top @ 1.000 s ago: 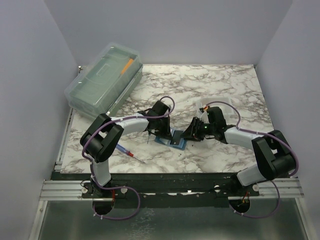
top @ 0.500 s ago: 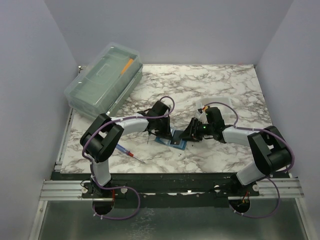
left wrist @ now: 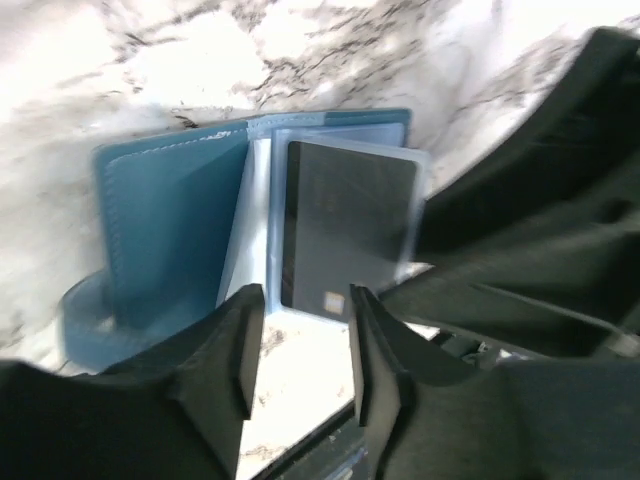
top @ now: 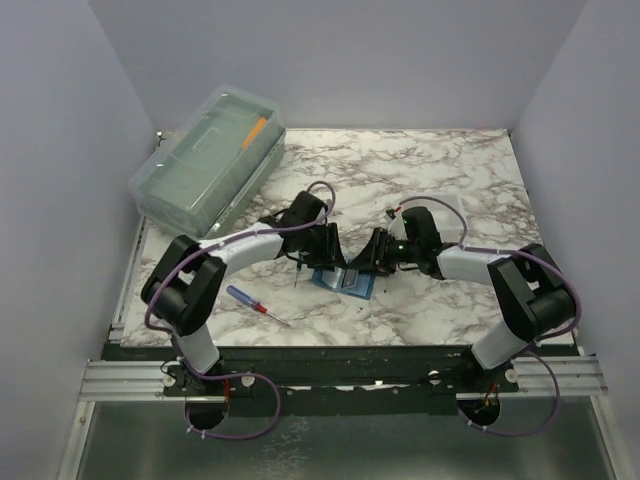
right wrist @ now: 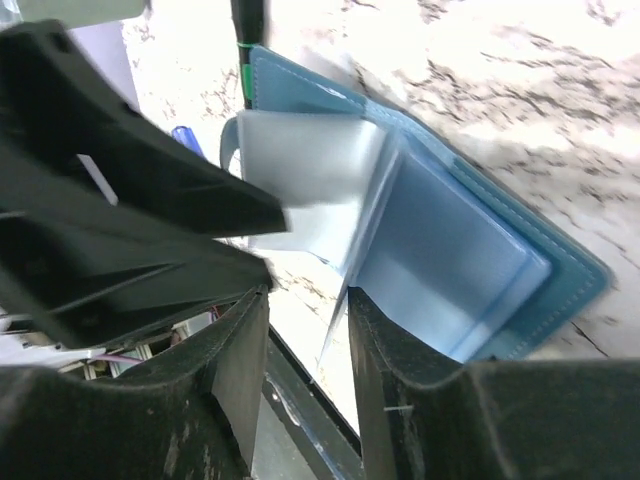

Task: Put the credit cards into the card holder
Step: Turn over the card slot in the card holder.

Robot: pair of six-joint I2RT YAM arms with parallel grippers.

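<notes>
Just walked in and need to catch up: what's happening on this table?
Both arms meet over the card holder, which lies open on the marble table. A dark credit card sits in one of its clear sleeves. The left gripper hovers beside that card, jaws apart and empty. The right gripper, jaws apart too, straddles a sleeve's edge.

Matt teal card holder [left wrist: 170, 230] with clear plastic sleeves [right wrist: 310, 165]; smooth dark credit card [left wrist: 345, 235].
</notes>
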